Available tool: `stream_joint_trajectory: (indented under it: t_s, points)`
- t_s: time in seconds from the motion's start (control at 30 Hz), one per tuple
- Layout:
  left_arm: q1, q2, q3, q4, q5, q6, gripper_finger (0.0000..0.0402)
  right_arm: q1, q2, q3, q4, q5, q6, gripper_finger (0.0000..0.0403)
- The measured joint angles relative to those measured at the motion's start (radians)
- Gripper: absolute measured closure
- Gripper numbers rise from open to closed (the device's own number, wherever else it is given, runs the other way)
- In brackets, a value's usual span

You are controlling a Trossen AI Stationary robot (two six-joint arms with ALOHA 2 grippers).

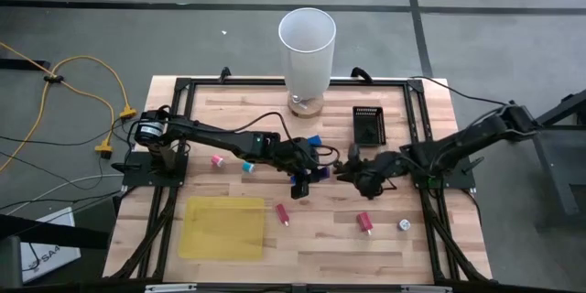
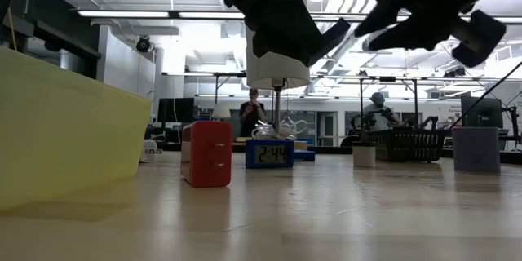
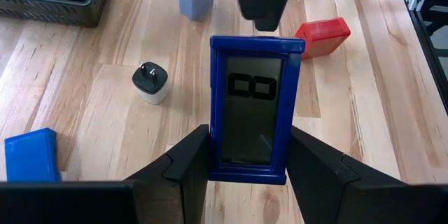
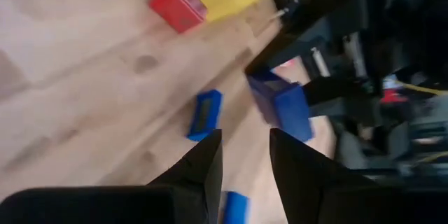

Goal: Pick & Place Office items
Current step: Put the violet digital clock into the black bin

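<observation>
**Left gripper holds a blue clock over mid-table; right gripper faces it, empty**

Your left gripper (image 3: 246,161) is clamped on a blue digital clock (image 3: 252,105), one dark finger on each long side, display facing the wrist camera. In the high view that gripper (image 1: 307,172) sits near the centre of the table (image 1: 421,256), with the clock (image 1: 300,183) showing as a dark blue piece at its tip.

Your right gripper (image 1: 352,170) is just beside it, reaching in from the right, tip to tip with the left. In its wrist view the fingers (image 4: 201,168) stand a narrow gap apart with nothing between them, and the held clock (image 4: 280,105) lies ahead of them in the other arm's grip.

Around them you have the rest of the office items. A second small blue clock (image 2: 270,153) stands on the wood, seen in the low view next to a red block (image 2: 206,153). In the high view, a red piece (image 1: 282,211) lies beside the yellow sheet (image 1: 222,227), another red piece (image 1: 365,222) to its right, and a whitish round piece (image 1: 403,225) further right. A pink piece (image 1: 217,159) and a teal piece (image 1: 247,166) lie under the left arm. A blue piece (image 1: 313,137) sits near the tall white cylinder (image 1: 307,50), and the small black tray (image 1: 368,124) is right of that.
</observation>
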Motion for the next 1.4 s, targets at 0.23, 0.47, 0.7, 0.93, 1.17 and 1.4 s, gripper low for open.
stream_joint_trajectory:
  t_s: [0.23, 0.47, 0.7, 0.93, 1.17, 1.4]
  points:
    - [0.0, 0.0, 0.0, 0.0, 0.0, -0.012, 0.0243, 0.06, 0.007, 0.0, 0.075, 0.105, -0.177, 0.0296]
    - [-0.003, 0.0, 0.0, 0.0, 0.097, -0.034, 0.0243, 0.092, 0.007, 0.0, 0.096, 0.119, -0.212, 0.0296]
    - [-0.014, 0.0, 0.0, 0.0, 0.111, -0.034, 0.0243, 0.106, 0.007, 0.0, 0.096, 0.116, -0.212, 0.0296]
    - [-0.014, 0.0, 0.0, 0.0, 0.111, -0.034, 0.0243, 0.108, 0.007, 0.0, 0.108, 0.068, -0.211, 0.0296]
    - [-0.021, 0.0, 0.0, 0.0, 0.141, -0.063, 0.0243, 0.11, 0.026, 0.0, 0.152, 0.063, -0.188, 0.0296]
    - [-0.05, 0.0, 0.0, -0.001, 0.152, -0.064, 0.0243, 0.117, 0.096, 0.0, 0.172, 0.061, -0.151, 0.0296]
